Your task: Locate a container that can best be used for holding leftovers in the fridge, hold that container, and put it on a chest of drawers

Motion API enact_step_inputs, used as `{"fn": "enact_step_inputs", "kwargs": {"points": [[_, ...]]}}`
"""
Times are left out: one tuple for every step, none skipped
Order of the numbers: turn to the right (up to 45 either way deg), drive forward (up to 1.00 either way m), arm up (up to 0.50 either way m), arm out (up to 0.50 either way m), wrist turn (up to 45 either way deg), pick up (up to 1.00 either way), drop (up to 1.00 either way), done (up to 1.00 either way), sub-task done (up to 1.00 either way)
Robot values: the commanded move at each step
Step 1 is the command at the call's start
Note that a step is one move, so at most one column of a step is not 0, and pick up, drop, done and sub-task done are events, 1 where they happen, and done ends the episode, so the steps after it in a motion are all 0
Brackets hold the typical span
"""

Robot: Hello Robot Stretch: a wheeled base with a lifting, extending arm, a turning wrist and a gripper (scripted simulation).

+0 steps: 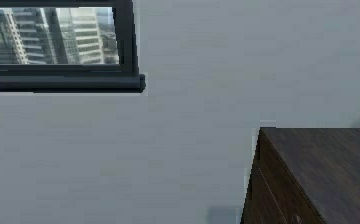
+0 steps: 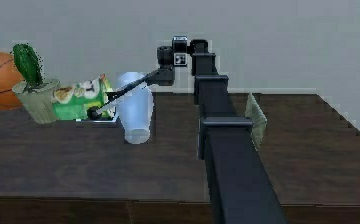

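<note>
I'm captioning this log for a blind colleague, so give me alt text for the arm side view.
The arm reaches across a dark wooden top, its gripper near a pale container; whether it holds anything cannot be told. Farther left stand a green bag, a potted cactus and a basketball.

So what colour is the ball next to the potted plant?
The ball is orange, best seen in the arm side view.

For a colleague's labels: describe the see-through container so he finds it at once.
Look at the dark wooden top: just left of the black arm is the container. Unlike the green bag and potted plant beside it, it is pale bluish and see-through.
</note>
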Motion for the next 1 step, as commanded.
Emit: {"fn": "enact_step_inputs", "kwargs": {"points": [[0.0, 0.0, 0.0, 0.0, 45.0, 0.0, 0.0, 0.0, 0.0]]}}
